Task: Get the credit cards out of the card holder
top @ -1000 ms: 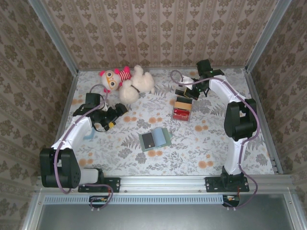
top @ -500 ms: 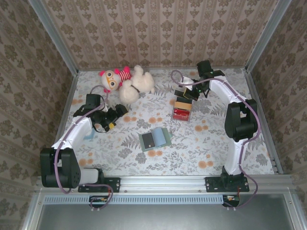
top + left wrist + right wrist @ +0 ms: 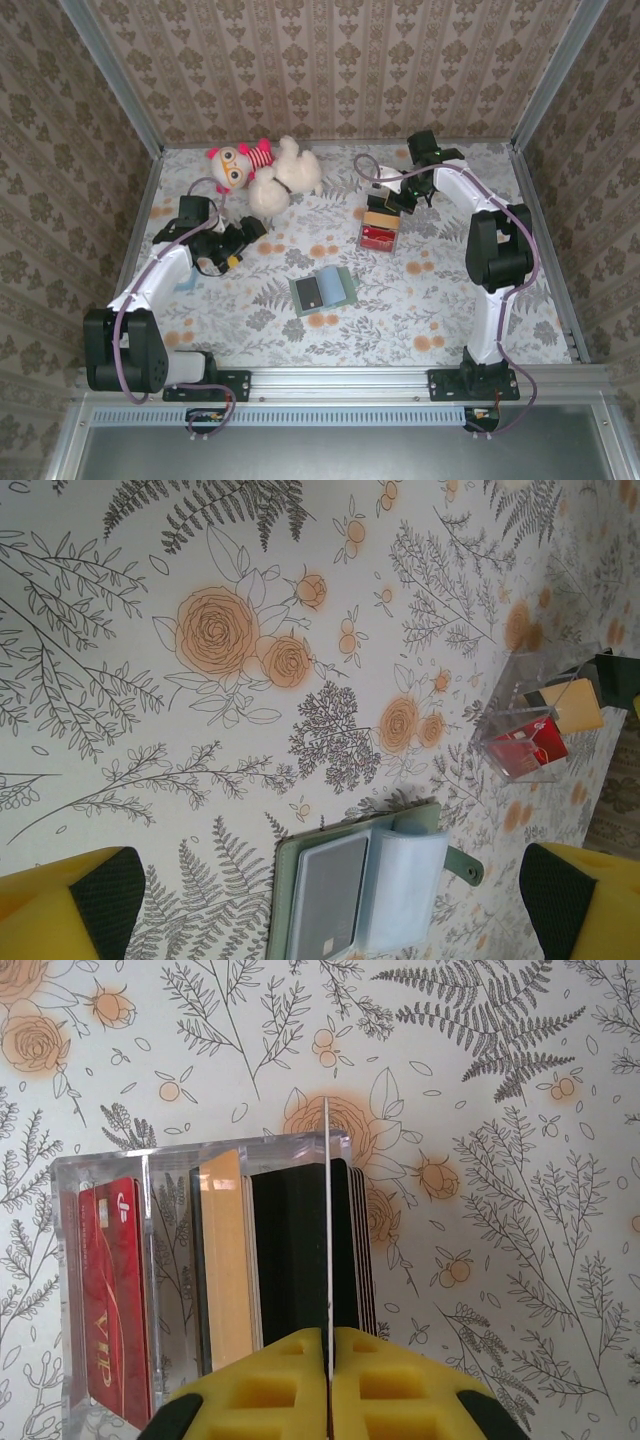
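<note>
Top view: wallet (image 3: 323, 290) lying open at frame centre on floral table (image 3: 450, 300), dark card (image 3: 311, 292) in its left page, pale blue sleeves on right page. Left wrist view: wallet at bottom centre, strap tab sticking out to the right. Left gripper (image 3: 238, 243) left of centre, well apart from wallet, jaws spread wide, holding nothing; yellow fingers (image 3: 70, 905) at both bottom corners of wrist view. Right gripper (image 3: 392, 200) upper right of centre, over far end of clear box (image 3: 377, 240). Right wrist view: pads pressed together, pinching thin card (image 3: 327, 1210) edge-on, a straight line up frame centre across the box. In box, left to right: red VIP card (image 3: 110, 1290), tan card (image 3: 225, 1260), then dark stack (image 3: 360, 1250) on both sides of pinched card. Can't tell whether pinched card's far edge sits inside box or above it. Two plush toys (image 3: 265, 172) upper left, apart from both arms.
</note>
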You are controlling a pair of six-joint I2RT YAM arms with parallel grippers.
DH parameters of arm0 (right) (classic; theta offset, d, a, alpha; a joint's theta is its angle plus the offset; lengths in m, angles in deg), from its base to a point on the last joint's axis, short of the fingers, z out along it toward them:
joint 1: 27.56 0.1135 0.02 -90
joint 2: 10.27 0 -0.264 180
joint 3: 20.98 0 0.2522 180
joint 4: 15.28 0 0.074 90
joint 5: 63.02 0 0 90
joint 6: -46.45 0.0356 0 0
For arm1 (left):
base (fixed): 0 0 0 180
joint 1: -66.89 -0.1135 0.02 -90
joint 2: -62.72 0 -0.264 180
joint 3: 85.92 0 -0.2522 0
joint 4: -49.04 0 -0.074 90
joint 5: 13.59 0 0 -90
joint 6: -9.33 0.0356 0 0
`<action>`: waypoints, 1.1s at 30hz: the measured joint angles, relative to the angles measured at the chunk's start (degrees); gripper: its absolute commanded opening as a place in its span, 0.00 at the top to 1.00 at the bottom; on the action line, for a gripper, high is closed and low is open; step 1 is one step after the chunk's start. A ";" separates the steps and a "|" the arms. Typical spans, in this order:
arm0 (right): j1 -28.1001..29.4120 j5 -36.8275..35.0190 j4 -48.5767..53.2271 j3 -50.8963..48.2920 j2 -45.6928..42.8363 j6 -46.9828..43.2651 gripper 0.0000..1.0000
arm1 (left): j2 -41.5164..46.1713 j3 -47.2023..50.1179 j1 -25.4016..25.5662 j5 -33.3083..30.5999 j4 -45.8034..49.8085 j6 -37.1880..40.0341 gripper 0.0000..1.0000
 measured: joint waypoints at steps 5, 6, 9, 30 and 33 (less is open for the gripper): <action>0.00 -1.38 1.20 0.24 0.35 -0.50 0.69 | 0.00 0.00 0.00 0.04 -0.07 -0.09 0.00; 0.00 -1.62 1.27 0.33 0.46 -0.33 0.67 | 0.00 0.00 0.00 0.04 -0.07 -0.13 0.00; -0.02 -2.16 1.33 0.35 0.48 0.02 0.65 | 0.00 0.02 0.00 0.04 -0.07 -0.17 0.00; 2.03 -2.14 -14.49 -13.16 -22.32 51.04 0.49 | 0.02 2.10 5.99 -2.19 -0.85 -3.15 0.00; 4.35 -1.81 -14.23 -15.56 -23.82 61.46 0.47 | 0.02 2.23 9.49 -3.41 -0.98 -4.33 0.03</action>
